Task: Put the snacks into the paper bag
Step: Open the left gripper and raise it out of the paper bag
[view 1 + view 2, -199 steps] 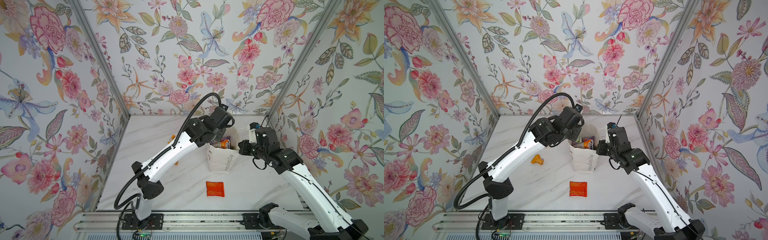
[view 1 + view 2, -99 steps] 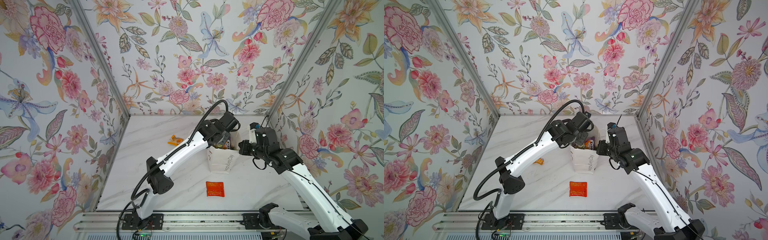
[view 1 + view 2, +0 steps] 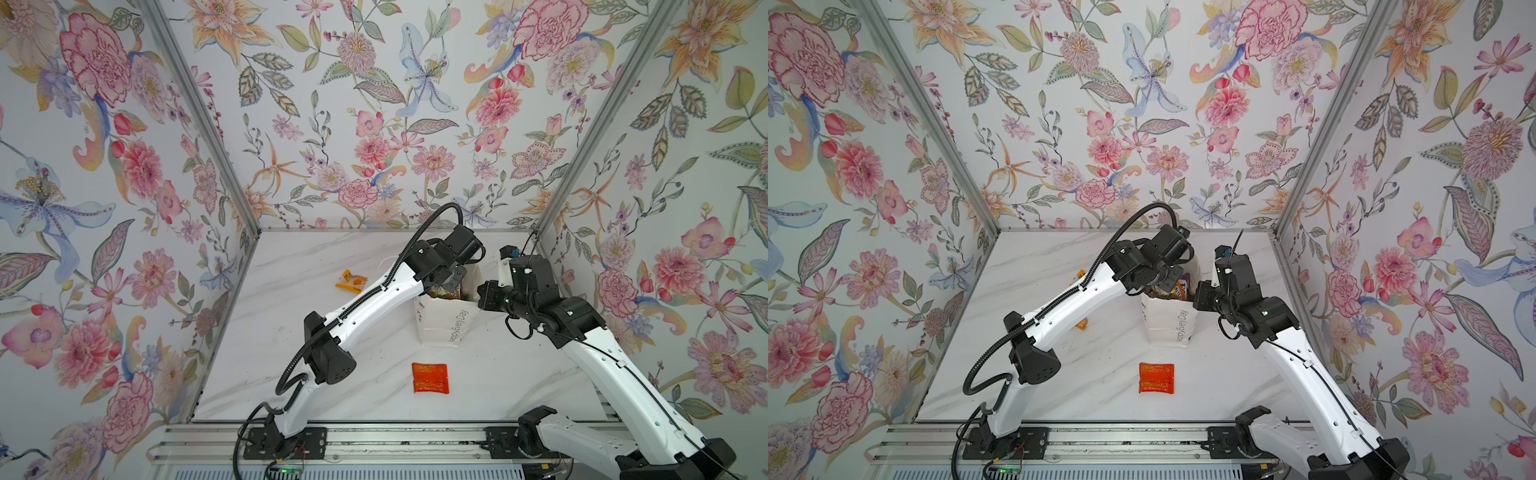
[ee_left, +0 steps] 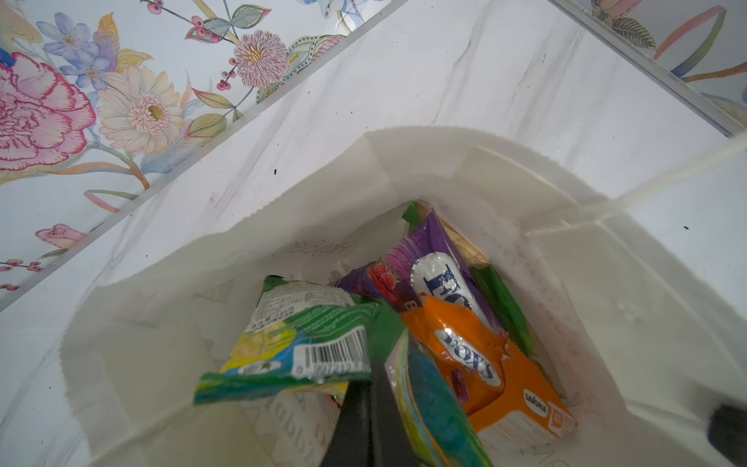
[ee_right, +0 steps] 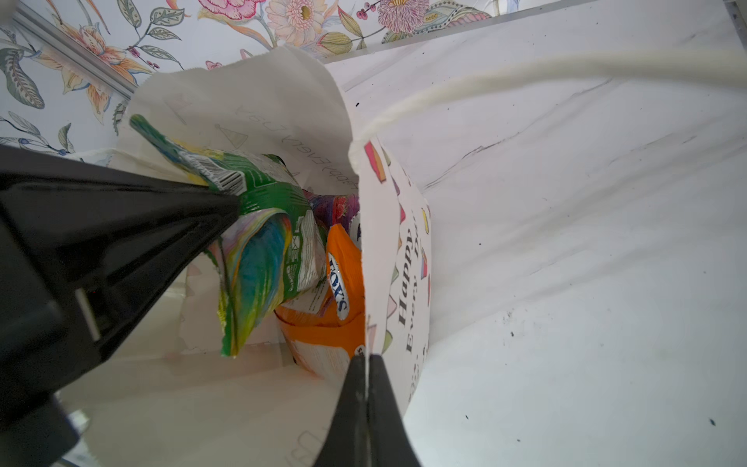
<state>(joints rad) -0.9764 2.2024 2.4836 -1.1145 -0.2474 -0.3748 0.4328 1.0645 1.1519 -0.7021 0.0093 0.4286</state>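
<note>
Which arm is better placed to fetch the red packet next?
Probably the left: the right gripper pinches the bag rim, while the left gripper need only drop its green packet.

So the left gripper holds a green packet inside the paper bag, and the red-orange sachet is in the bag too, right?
No. The red-orange sachet lies on the table, outside the paper bag, as both top views show. The left gripper does hold the green packet inside it.

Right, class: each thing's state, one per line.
paper bag: upright, open
green packet: gripped in bag mouth
orange FOX'S packet: inside bag
purple FOX'S packet: inside bag
red-orange sachet: on table
orange sachet: on table
left end effector: shut on green packet
right end effector: shut on bag wall
</note>
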